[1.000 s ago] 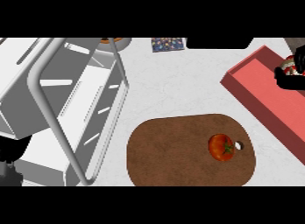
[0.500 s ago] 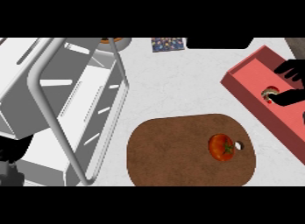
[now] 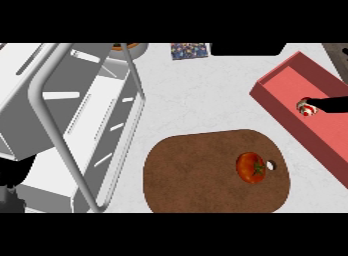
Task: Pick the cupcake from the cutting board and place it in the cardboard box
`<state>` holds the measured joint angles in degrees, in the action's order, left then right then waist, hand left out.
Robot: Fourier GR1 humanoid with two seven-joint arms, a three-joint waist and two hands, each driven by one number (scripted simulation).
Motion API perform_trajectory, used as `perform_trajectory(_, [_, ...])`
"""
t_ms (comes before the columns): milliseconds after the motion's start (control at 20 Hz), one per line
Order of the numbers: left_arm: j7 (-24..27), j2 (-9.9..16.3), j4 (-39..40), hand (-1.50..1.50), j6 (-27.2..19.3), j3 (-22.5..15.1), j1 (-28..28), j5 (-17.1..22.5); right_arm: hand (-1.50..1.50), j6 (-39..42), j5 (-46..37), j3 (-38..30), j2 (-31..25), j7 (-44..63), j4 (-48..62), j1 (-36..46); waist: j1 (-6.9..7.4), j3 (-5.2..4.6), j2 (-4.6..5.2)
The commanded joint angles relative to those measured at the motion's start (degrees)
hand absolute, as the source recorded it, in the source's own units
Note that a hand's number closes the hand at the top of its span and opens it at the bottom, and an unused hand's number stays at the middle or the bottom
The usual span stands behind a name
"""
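White counter (image 3: 199, 95), cupcake (image 3: 306, 107) in red box (image 3: 280, 82)

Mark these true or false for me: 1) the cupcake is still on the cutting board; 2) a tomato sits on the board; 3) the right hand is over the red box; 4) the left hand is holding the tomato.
1) False. The cupcake is inside the red box, at the right hand's fingertips.
2) True. The tomato lies on the brown cutting board, near the board's hole.
3) True. It reaches in from the right edge, above the box's floor.
4) False. The left hand is at the lower left, beside the white dish rack, far from the tomato.
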<state>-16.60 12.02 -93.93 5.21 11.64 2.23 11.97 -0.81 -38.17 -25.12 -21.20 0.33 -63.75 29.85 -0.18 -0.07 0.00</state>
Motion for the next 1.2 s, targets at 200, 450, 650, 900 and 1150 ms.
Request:
perform_trajectory(200, [0.95,2.75,1.13,0.00,2.41,2.90,1.96,2.08,-1.50,1.15,15.01,-11.86,-1.98,-4.06,-0.89,-2.04,-0.11,0.09,-0.04])
perform_trajectory(450, [-1.42,-1.00,-4.70,0.00,-0.38,-0.57,-2.51,-0.22,-1.50,8.78,22.72,-17.16,-7.36,-1.05,-5.14,-7.28,-0.29,0.08,-0.29])
perform_trajectory(650, [0.89,0.54,-0.24,0.00,1.81,1.82,0.49,1.38,-1.50,11.75,26.67,-18.76,-13.31,-3.62,1.85,-6.76,0.14,0.07,-0.02])
perform_trajectory(900, [-1.89,0.18,-0.93,0.00,0.47,0.64,1.57,0.06,-1.50,17.34,30.27,-21.73,-19.90,-14.60,12.58,-9.48,0.29,0.11,0.08])
perform_trajectory(1150, [1.11,1.75,2.71,0.00,3.10,2.70,2.83,0.96,-1.50,18.55,31.32,-19.61,-21.40,-15.74,12.06,-12.16,0.14,0.07,0.01])
